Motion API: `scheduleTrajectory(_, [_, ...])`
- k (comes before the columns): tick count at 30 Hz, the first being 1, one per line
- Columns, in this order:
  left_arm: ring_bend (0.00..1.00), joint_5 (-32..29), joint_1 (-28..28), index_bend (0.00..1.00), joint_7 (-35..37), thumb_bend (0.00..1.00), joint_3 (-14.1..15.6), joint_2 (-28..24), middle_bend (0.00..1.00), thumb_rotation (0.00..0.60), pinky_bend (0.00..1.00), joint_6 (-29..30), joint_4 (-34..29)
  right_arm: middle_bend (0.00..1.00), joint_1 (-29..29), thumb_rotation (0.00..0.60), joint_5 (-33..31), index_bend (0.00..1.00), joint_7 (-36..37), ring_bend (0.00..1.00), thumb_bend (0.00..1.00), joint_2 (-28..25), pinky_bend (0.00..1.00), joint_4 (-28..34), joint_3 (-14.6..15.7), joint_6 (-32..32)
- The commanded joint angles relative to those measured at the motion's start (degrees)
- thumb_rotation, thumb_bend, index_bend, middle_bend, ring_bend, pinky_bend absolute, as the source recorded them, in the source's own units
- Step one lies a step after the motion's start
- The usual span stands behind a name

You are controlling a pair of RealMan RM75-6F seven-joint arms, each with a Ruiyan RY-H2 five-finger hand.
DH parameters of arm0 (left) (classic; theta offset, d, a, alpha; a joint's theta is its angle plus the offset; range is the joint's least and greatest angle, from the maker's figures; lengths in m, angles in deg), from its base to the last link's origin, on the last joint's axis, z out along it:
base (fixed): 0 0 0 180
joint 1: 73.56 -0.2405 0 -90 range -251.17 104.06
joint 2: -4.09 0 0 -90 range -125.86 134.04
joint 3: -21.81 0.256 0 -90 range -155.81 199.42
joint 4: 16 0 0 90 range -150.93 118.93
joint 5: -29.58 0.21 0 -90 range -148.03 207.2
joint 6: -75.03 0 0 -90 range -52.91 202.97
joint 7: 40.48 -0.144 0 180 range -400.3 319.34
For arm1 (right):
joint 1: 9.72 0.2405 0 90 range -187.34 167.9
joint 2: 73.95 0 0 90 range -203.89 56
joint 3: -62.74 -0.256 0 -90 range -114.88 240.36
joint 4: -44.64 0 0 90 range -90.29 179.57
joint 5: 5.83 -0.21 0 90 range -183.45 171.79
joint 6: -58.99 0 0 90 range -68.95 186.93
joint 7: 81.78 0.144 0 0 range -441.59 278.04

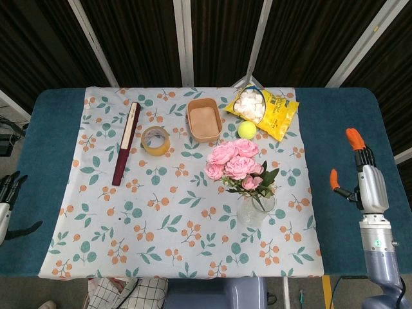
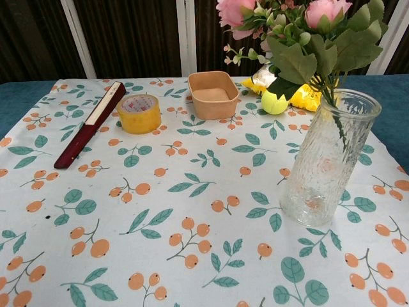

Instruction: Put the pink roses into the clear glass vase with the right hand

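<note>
Floral tablecloth (image 1: 167, 212) under pink roses (image 1: 233, 161) in glass vase (image 2: 326, 160); right robot hand (image 1: 362, 181) released, left robot hand (image 1: 8, 193) half cut off, grip unclear.

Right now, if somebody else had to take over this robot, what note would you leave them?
Right hand: open, holding nothing, over the blue table to the right of the cloth.
Left hand: at the table's left edge, holding nothing; fingers hard to read.
Pink roses: stems in the clear glass vase, which stands upright on the floral cloth.
Done: roses are in.
Left: nothing obvious; perhaps park the right arm.
</note>
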Motion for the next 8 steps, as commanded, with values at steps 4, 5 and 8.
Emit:
scheduleTrajectory(4, [0.0,-2.3,-0.5,0.0,-3.1,0.0,-1.5,0.7,0.0,0.6,0.0,1.6,1.1,0.0,-3.1,0.6,5.4,0.0,-11.3,0.0,0.5,0.8,0.0,-5.6,6.3,3.6])
scheduleTrajectory(5, [0.0,-2.7,-0.6,0.0,-3.5,0.0,-1.7,0.9,0.0,0.6,0.0,1.7,1.2,0.0,-3.3,0.6,5.8,0.0,-12.7,0.0,0.5,1.1,0.0,-6.2,6.8,4.2])
scheduleTrajectory(8, [0.0,-3.0,-0.7,0.0,-4.4,0.0,-1.8,1.1,0.0,0.6,0.0,1.8,1.1,0.0,-3.8,0.6,6.7,0.0,-14.7,0.0,0.5,1.8,0.0,-7.1,7.2,5.7])
